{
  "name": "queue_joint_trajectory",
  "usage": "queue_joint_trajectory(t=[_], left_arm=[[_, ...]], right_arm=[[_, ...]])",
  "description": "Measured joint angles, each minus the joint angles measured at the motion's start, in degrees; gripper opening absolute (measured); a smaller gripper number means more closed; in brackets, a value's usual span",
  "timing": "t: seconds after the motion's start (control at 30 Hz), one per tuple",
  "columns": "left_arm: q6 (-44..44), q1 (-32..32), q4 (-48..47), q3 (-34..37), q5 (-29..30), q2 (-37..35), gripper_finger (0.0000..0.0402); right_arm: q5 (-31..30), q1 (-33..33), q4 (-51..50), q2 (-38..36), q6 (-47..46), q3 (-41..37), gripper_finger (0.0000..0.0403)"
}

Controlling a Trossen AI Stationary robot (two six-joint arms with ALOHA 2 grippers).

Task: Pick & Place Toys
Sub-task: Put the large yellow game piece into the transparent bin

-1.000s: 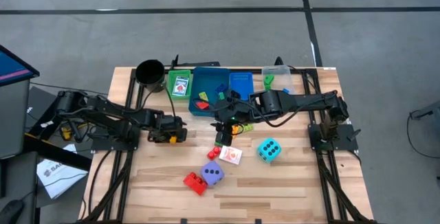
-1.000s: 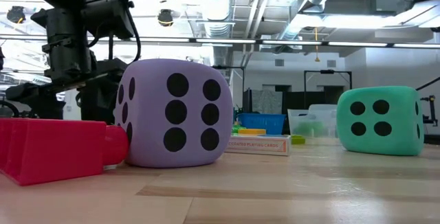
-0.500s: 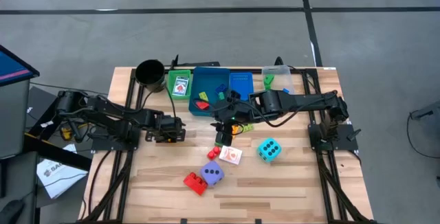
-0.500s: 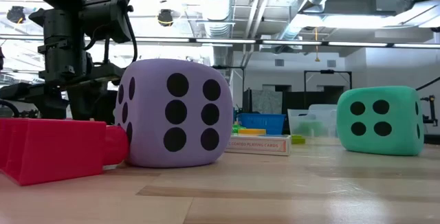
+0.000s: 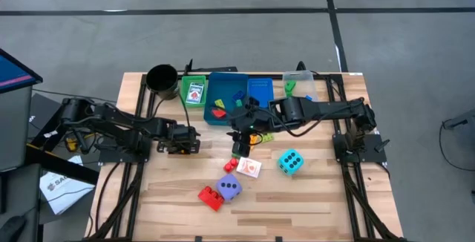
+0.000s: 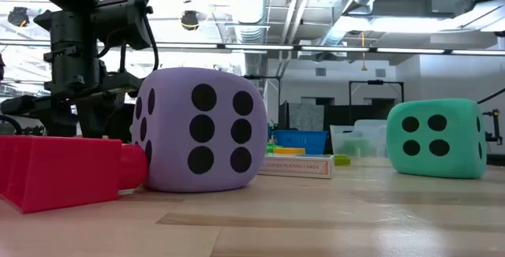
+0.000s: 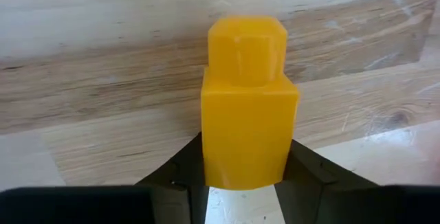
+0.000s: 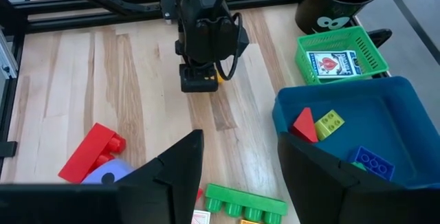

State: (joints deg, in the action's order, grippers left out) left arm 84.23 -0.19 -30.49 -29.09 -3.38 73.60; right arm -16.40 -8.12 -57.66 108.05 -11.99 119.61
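1. The left gripper (image 5: 194, 141) is sitting low over the left half of the table (image 5: 312, 197), its fingers (image 7: 313, 176) pinching a yellow brick (image 7: 247, 107) from both sides just above the wood.
2. The right gripper (image 5: 239, 147) is hanging over the middle of the table, just in front of the blue tray (image 5: 223, 117), with its fingers (image 8: 175, 165) standing apart and nothing between them.
3. A green brick (image 8: 245, 202) is lying on the wood directly below the right gripper.
4. A purple dice cube (image 5: 231, 187) is resting near the front edge, touching a red brick (image 5: 210, 196) on its left.
5. A teal dice cube (image 5: 290, 161) is sitting right of centre, with a white card box (image 5: 250, 168) lying between the two cubes.
6. Red, yellow and blue bricks are lying inside the blue tray near the back edge.
7. A green tray (image 5: 194, 91) beside it is holding a picture card (image 8: 333, 63), and a black cup (image 5: 162, 78) is standing at the back left.
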Motion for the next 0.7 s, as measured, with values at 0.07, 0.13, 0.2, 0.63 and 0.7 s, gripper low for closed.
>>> queue_joint_trajectory(t=[0.07,0.13,0.2,0.63,0.7], left_arm=[[0.00,0.00,0.10,0.20,0.02,-0.87,0.0118],[0.00,0.00,0.58,0.18,0.00,-2.39,0.0118],[0.00,0.00,0.52,0.16,-0.06,-4.34,0.0118],[-5.75,-0.02,0.88,0.03,-8.32,-24.93,0.0118],[-6.27,-0.02,1.05,-0.01,-11.64,-27.93,0.0118]], right_arm=[[-0.14,0.11,-0.06,0.00,0.00,0.00,0.0184],[-0.15,0.44,-0.09,0.00,0.00,0.00,0.0184],[-0.20,0.55,-0.21,0.00,0.29,0.00,0.0184],[0.15,2.55,-0.37,0.00,10.37,0.00,0.0184],[1.92,2.88,-0.15,0.00,11.63,0.00,0.0184]])
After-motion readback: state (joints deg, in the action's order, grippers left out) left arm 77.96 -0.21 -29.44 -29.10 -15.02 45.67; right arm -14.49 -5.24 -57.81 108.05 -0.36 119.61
